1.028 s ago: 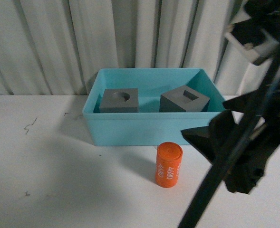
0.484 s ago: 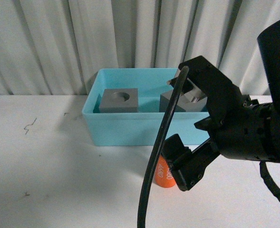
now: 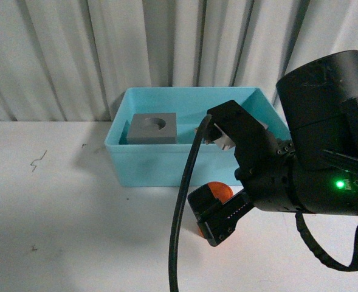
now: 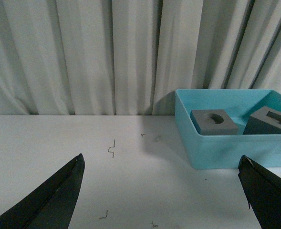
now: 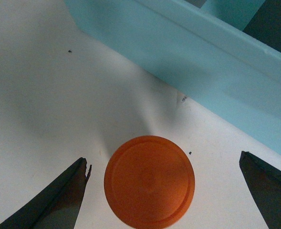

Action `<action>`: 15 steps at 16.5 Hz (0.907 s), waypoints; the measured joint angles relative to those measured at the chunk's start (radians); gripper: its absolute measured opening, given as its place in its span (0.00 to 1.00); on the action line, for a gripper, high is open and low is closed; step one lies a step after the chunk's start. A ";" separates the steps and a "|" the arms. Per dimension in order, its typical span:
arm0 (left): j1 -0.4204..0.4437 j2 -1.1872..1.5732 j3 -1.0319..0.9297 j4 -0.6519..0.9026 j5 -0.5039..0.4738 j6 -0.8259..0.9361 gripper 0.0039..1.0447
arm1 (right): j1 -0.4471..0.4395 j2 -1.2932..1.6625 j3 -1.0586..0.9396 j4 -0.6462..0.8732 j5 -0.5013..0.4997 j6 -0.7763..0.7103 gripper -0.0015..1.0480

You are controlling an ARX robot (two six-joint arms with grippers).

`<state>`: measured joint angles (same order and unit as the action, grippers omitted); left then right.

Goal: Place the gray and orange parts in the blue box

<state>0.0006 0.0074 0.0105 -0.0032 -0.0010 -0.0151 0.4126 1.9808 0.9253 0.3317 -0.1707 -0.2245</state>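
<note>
- We see the right tool with its two dark fingers spread wide, one to each side of the orange cylinder. A gap of bare worktop shows between each finger and the cylinder, so nothing is clamped.
- From the right wrist we look straight down on the cylinder's round top. It stands upright on the worktop, near the outer front wall of the blue box and outside it.
- In the front view the bulky black right arm covers most of the cylinder; we make out only an orange patch between the tool's parts. Its digits are hidden.
- A black cable loops down in front of the arm, and a green light glows on its body.
- The left tool is also spread apart and holds nothing. It hangs over bare worktop, well apart from the box.
- Inside the box, the gray cube with the round recess sits on the side nearer the left arm, and the gray cube with the rectangular recess sits beside it. The two are apart.
- In the front view we see the round-recess cube clearly, while the arm hides the other one.
- A pale pleated curtain hangs behind the box.
</note>
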 joint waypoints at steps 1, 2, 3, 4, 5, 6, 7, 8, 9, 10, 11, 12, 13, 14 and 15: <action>0.000 0.000 0.000 0.000 0.000 0.000 0.94 | 0.003 0.018 0.015 -0.002 0.003 0.003 0.94; 0.000 0.000 0.000 0.000 0.000 0.000 0.94 | 0.013 0.055 0.045 -0.016 0.021 0.007 0.94; 0.000 0.000 0.000 0.000 0.000 0.000 0.94 | 0.014 0.062 0.051 -0.016 0.024 0.010 0.93; 0.000 0.000 0.000 0.000 0.000 0.000 0.94 | 0.014 0.069 0.054 -0.018 0.032 0.013 0.82; 0.000 0.000 0.000 0.000 0.000 0.000 0.94 | 0.017 0.074 0.058 -0.018 0.036 0.013 0.74; 0.000 0.000 0.000 0.000 0.000 0.000 0.94 | 0.020 0.077 0.058 -0.019 0.040 0.013 0.67; 0.000 0.000 0.000 0.000 0.001 0.000 0.94 | 0.020 0.079 0.058 -0.020 0.040 0.014 0.60; 0.000 0.000 0.000 0.000 0.000 0.000 0.94 | 0.020 0.079 0.058 -0.018 0.040 0.014 0.53; 0.000 0.000 0.000 0.000 0.000 0.000 0.94 | 0.020 0.079 0.058 -0.015 0.044 0.014 0.49; 0.000 0.000 0.000 0.000 0.000 0.000 0.94 | 0.020 0.072 0.056 -0.009 0.050 0.014 0.46; 0.000 0.000 0.000 0.000 0.000 0.000 0.94 | 0.020 0.041 0.038 0.006 0.034 0.028 0.46; 0.000 0.000 0.000 0.000 0.000 0.000 0.94 | 0.019 -0.015 0.017 0.013 0.013 0.046 0.46; 0.000 0.000 0.000 0.000 0.000 0.000 0.94 | 0.010 -0.105 0.006 0.022 -0.011 0.076 0.46; 0.000 0.000 0.000 0.000 0.000 0.000 0.94 | -0.007 -0.207 0.013 0.038 -0.034 0.097 0.46; 0.000 0.000 0.000 0.000 0.000 0.000 0.94 | -0.038 -0.274 0.053 0.047 -0.034 0.107 0.46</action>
<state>0.0006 0.0074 0.0105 -0.0036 -0.0006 -0.0147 0.3748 1.7069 0.9783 0.3786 -0.2050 -0.1173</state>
